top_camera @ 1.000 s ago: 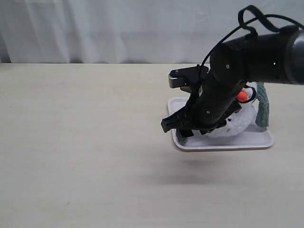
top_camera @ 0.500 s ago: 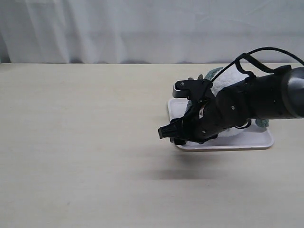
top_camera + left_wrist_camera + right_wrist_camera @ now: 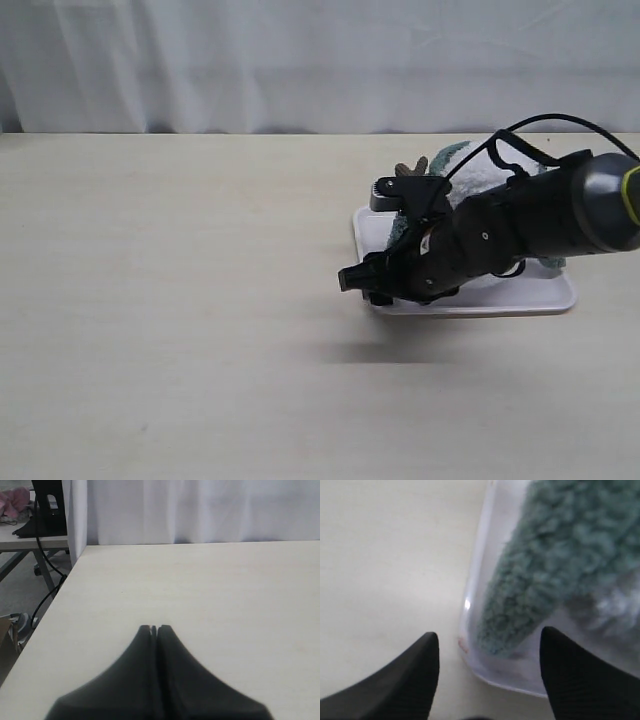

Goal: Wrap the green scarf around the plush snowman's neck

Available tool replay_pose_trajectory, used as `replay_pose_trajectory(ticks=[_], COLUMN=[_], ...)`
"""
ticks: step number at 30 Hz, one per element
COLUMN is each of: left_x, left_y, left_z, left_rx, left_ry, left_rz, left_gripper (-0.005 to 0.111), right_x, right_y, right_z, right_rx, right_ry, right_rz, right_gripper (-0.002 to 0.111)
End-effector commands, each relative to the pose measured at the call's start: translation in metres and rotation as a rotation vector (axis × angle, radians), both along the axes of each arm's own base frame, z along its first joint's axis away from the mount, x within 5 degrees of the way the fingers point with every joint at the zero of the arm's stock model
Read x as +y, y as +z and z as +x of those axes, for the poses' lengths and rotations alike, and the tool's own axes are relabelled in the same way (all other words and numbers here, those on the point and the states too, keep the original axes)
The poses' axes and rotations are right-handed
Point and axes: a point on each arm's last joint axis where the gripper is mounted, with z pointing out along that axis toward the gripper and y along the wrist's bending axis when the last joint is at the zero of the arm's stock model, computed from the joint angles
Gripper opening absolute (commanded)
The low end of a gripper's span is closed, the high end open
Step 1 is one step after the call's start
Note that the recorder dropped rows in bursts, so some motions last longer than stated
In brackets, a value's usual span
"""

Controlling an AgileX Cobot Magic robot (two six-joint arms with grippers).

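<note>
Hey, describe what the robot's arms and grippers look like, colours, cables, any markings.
The right arm is matte black with thick rounded links, a thin black cable looping above it and a yellow-green band near one joint. The right gripper has black, finely textured fingers tapering to points. The left gripper is black too, narrowing to slim tips.

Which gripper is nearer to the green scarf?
Right. The right gripper hovers open at the end of the green scarf in the white tray; the left gripper, shut, is over table with no scarf in view.
</note>
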Motion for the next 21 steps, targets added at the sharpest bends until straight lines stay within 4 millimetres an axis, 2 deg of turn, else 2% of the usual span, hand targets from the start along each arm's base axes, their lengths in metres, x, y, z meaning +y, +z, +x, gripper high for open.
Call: replay_pose_trajectory(ticks=[1,7,14,15,18,20,21], left_x=[-0.001,-0.001,-0.001,-0.001,-0.001,-0.001,-0.001], left_y=[0.001,0.001,0.001,0.001,0.001,0.001,0.001], left_z=[0.000,0.000,0.000,0.000,0.000,0.000,0.000], left_rx=[-0.012,-0.012,-0.012,-0.012,-0.012,-0.012,-0.012], left_ry=[-0.008,-0.008,-0.008,-0.008,-0.008,-0.008,-0.008], left_rz=[-0.009,-0.009,-0.009,-0.009,-0.009,-0.009,-0.009], left_gripper=[0.000,0.000,0.000,0.000,0.000,0.000,0.000], right_x=[-0.007,-0.004,-0.003,-0.003,-0.004,-0.005,-0.005], right_y=[-0.002,-0.010,-0.031,-0.032,-0.029,-0.022,-0.017], right_z=[0.005,0.011,0.014,0.014,0.013,0.011,0.010], right_rx=[-0.026,-0.075,-0.062,-0.058,-0.054,-0.055,-0.054], right_ry=[-0.046,-0.049,-0.059,-0.059,-0.051,-0.026,-0.021], right_rz=[0.028,0.056,0.056,0.054,0.046,0.028,0.024], right_gripper=[0.057,0.057,0.054,0.052,0.020,0.004,0.004])
